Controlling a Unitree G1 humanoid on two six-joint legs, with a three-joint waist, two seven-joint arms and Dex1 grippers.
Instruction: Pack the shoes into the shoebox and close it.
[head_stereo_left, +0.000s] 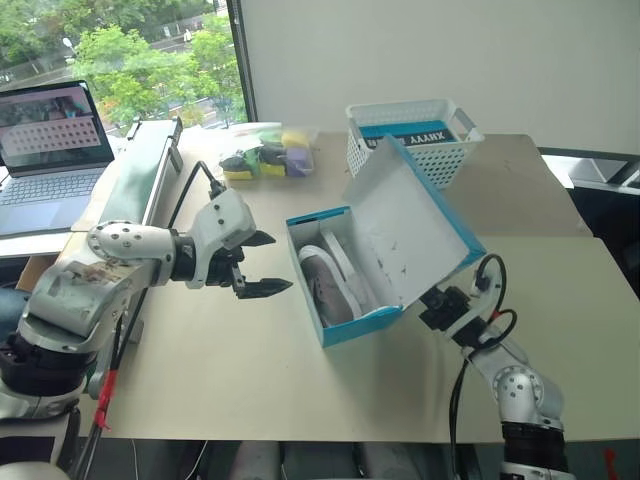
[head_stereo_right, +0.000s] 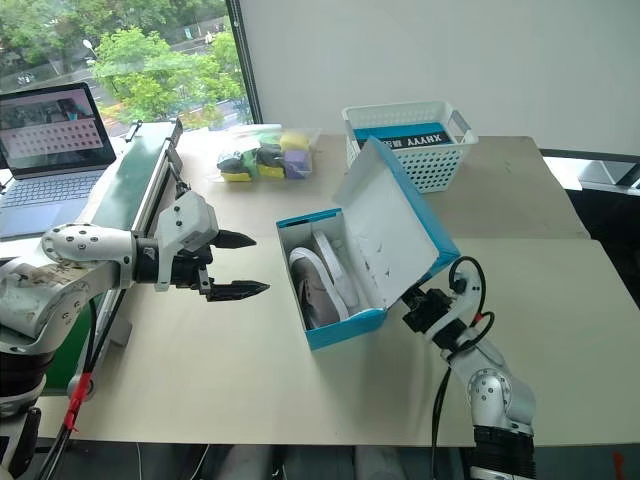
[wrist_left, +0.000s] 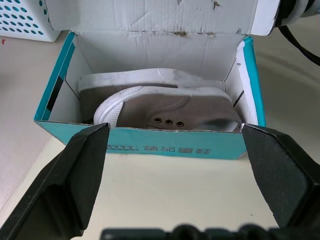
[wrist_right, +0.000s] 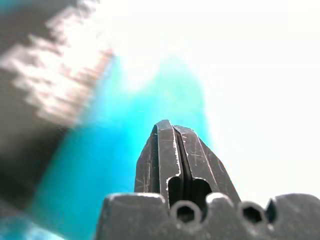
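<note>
Right gripper (wrist_right: 172, 132) pressing fingers together behind raised lid, tips visible against blue blur; left gripper (head_stereo_left: 258, 263) hovering spread wide beside shoebox (head_stereo_left: 345, 325); shoes (wrist_left: 160, 107) lying inside, toes hidden; beige table (head_stereo_left: 250, 370) carrying white basket (head_stereo_left: 412, 140); laptop (head_stereo_left: 45, 150) sitting by window.

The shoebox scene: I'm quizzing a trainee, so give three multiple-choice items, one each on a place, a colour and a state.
1. Where are the shoes?
A. inside the shoebox
B. in the white basket
C. on the laptop

2. What colour is the shoebox outside?
A. red
B. bright blue
C. black

3. How is the lid?
A. flat shut
B. torn off
C. raised, partly open

Answers: 1 A, the grey-brown shoes lie between the box walls; 2 B, its walls are blue; 3 C, the lid slants up above the box.
</note>
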